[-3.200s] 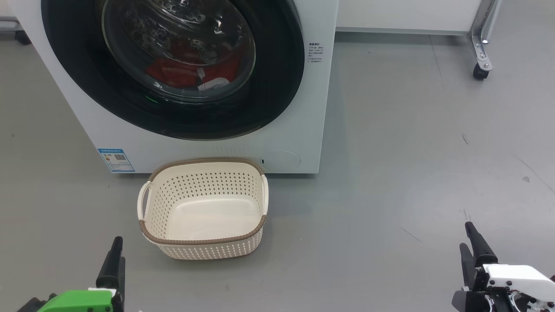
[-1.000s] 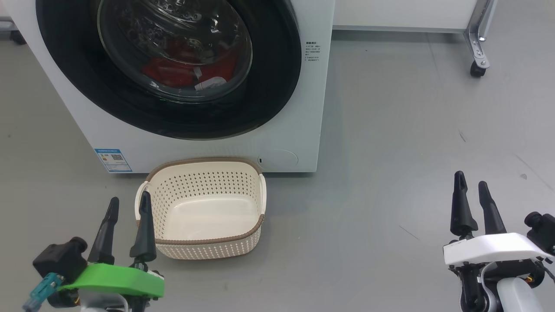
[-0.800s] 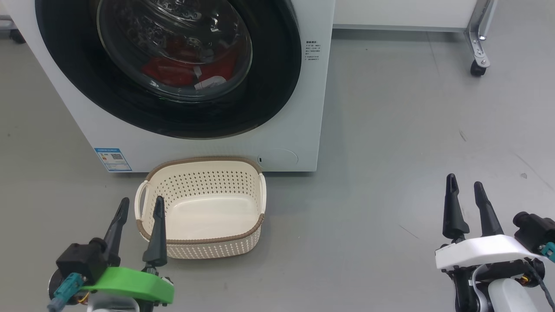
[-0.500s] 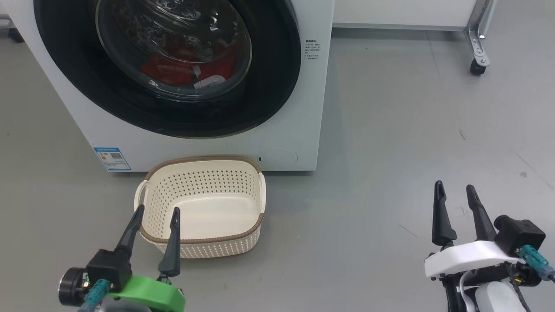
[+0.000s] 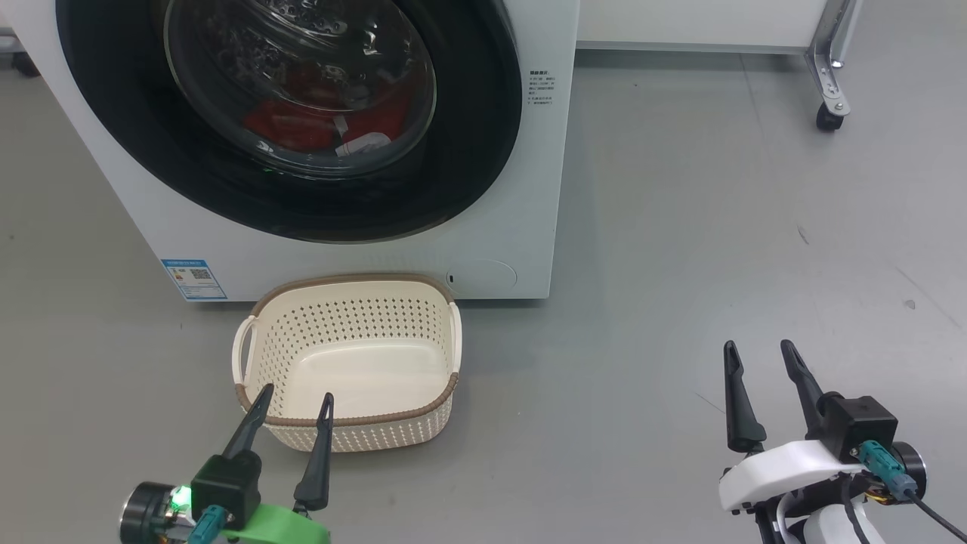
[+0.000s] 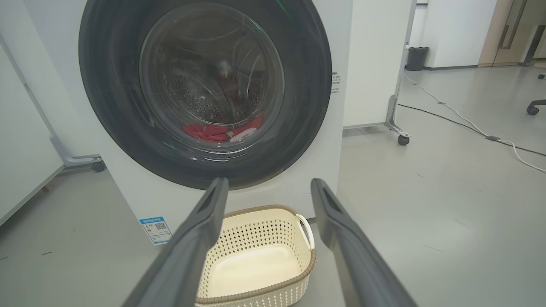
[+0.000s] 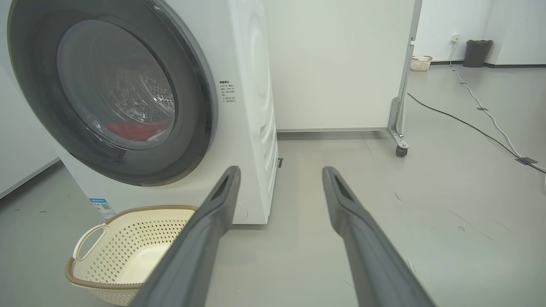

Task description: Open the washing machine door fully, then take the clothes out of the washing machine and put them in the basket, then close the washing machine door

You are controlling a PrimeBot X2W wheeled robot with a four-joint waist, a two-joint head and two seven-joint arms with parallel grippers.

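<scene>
Behind the washing machine door (image 5: 461,174), the clothes (image 5: 291,125) lie, seemingly bunched.

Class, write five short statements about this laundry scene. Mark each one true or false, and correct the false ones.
1. The washing machine door is shut. True.
2. The basket stands on the floor in front of the washing machine. True.
3. The red clothes lie in the basket. False: they are inside the washing machine, behind the door glass, and the basket holds nothing.
4. The left gripper and right gripper are both open and empty. True.
5. The right gripper touches the washing machine door. False: it hovers over the floor, off to the machine's right.
</scene>
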